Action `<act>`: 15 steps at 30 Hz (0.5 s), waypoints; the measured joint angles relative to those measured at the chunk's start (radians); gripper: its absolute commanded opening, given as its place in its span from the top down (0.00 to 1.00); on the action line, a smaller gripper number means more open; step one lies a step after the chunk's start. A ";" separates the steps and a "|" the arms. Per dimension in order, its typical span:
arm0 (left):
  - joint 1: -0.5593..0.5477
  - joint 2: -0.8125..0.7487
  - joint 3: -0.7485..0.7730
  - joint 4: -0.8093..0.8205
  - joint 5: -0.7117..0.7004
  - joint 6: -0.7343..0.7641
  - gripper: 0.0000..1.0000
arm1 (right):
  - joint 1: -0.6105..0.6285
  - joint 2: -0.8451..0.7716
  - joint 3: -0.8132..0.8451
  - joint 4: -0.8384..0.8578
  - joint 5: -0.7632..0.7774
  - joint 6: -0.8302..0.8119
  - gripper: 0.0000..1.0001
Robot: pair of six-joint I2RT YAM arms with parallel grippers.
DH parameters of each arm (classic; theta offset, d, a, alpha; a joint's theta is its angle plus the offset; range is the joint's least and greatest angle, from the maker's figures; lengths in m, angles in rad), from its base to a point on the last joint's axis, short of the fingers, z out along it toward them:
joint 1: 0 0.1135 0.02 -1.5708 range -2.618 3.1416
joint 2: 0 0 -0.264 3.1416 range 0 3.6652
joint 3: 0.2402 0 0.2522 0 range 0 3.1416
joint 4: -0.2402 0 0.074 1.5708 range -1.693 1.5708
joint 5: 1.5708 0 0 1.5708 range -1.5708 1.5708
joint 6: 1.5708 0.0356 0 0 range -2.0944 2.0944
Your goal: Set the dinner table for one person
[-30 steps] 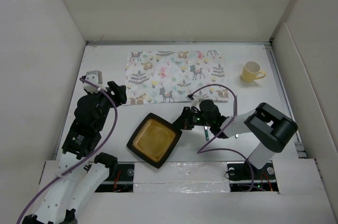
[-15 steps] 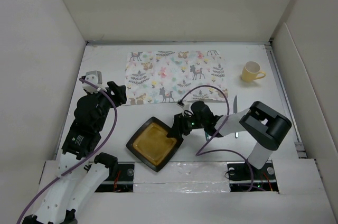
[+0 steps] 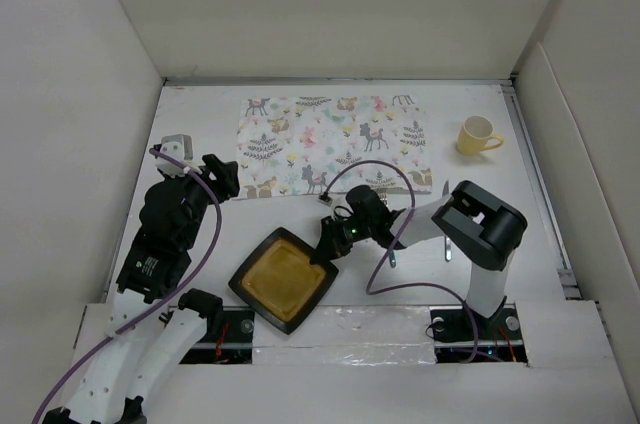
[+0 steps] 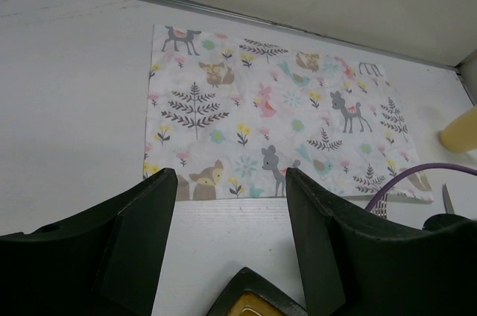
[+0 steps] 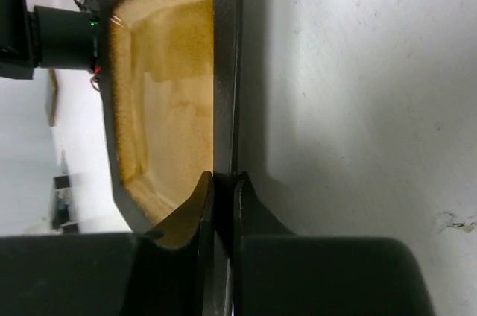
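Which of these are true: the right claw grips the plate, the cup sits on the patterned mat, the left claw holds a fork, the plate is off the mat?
The right gripper is shut on the square plate at its rim: true.
The yellow cup stands on the placemat: false; it stands on the bare dinner table, right of it.
The left gripper holds a fork: false; it is open and empty.
The plate lies off the placemat: true.

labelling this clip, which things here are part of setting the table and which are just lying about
Part of the job: dinner table, placemat, square plate held by right end effector, yellow cup, knife.
Just there: purple cable, white walls.
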 measured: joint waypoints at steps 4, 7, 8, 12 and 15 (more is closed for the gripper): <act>0.000 0.000 0.000 0.000 0.001 0.000 0.43 | 0.003 -0.017 -0.001 -0.020 -0.020 0.014 1.00; 0.000 0.000 0.000 0.000 0.001 0.000 0.43 | -0.001 -0.063 -0.029 0.006 -0.045 0.069 1.00; 0.000 0.000 0.000 0.000 0.001 0.000 0.43 | -0.005 -0.089 -0.043 0.026 -0.054 0.101 1.00; 0.000 0.000 0.000 0.000 0.002 0.000 0.43 | -0.043 -0.172 -0.063 0.130 -0.049 0.221 1.00; 0.000 0.000 0.000 0.000 0.004 0.000 0.43 | -0.111 -0.212 -0.052 0.201 -0.032 0.303 1.00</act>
